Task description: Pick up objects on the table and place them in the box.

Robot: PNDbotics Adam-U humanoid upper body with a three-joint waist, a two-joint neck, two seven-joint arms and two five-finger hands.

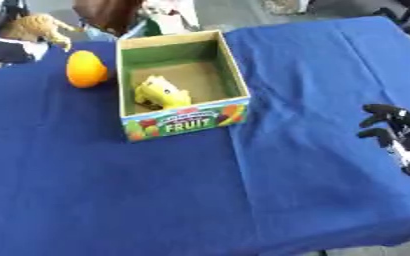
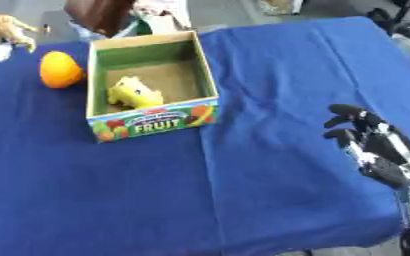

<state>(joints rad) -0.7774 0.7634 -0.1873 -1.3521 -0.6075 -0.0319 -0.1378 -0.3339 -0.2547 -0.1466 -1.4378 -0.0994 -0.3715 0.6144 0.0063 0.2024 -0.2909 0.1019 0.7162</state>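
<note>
Open cardboard box (image 1: 180, 116) labelled FRUIT at upper centre of frame on blue tablecloth (image 1: 243, 200); yellow toy (image 1: 160, 92) lying inside on box floor; orange fruit (image 1: 86, 70) just beside box's left wall, on the cloth. Right hand (image 2: 366, 137) at right edge, mid-height, above the cloth, well apart from box; fingers curled, grasping nothing. Tan plush animal (image 1: 38, 25) at upper left corner; left hand holding it.

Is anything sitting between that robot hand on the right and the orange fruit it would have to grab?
Yes. The open cardboard fruit box stands between the right robot hand and the round orange fruit, which lies just beyond the box's left wall.
</note>
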